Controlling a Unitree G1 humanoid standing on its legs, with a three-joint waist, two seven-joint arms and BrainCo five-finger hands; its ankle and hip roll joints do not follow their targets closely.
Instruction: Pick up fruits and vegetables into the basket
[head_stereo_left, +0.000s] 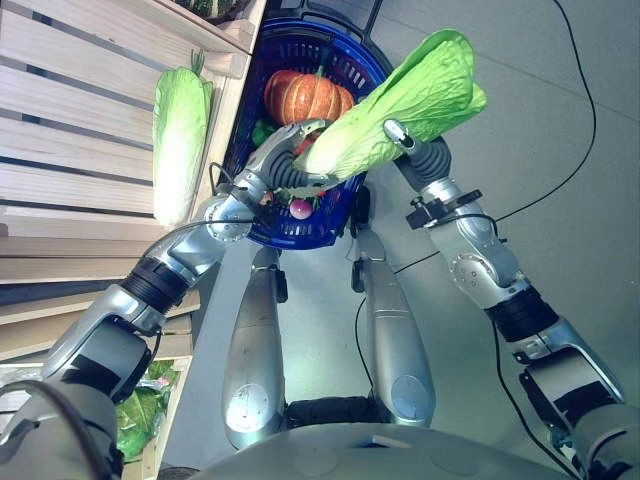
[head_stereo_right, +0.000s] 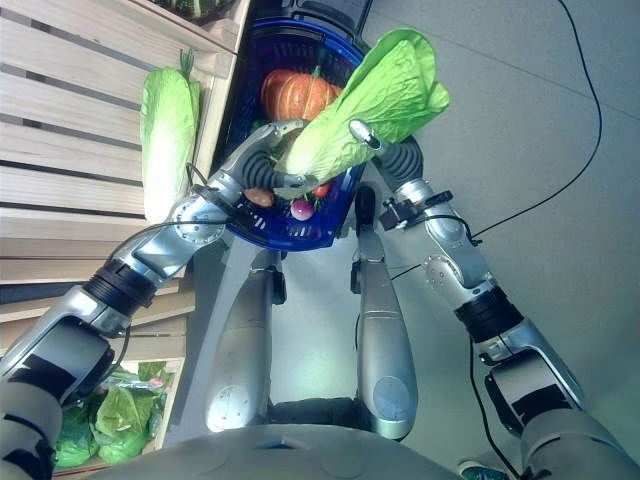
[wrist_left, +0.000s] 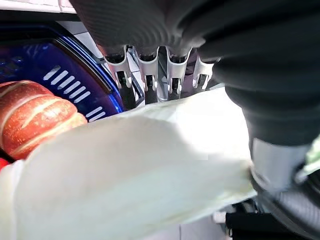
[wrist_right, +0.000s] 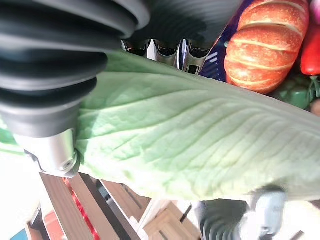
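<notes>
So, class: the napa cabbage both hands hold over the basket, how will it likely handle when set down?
The napa cabbage looks fairly stiff: it spans between the left hand and right hand without sagging. Its long rounded shape may roll. It will probably rest tilted on the pumpkin, since the basket already looks crowded.

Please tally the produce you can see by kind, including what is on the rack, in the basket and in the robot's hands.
Napa cabbages: 2, one held, one on the rack
Pumpkins: 1, in the basket
Small red-pink items in the basket, kind unclear: 2
Bagged leafy greens under the rack: count unclear
Green peppers: 1, in the basket
Potatoes: 1, in the basket
Total clearly countable: at least 7
</notes>
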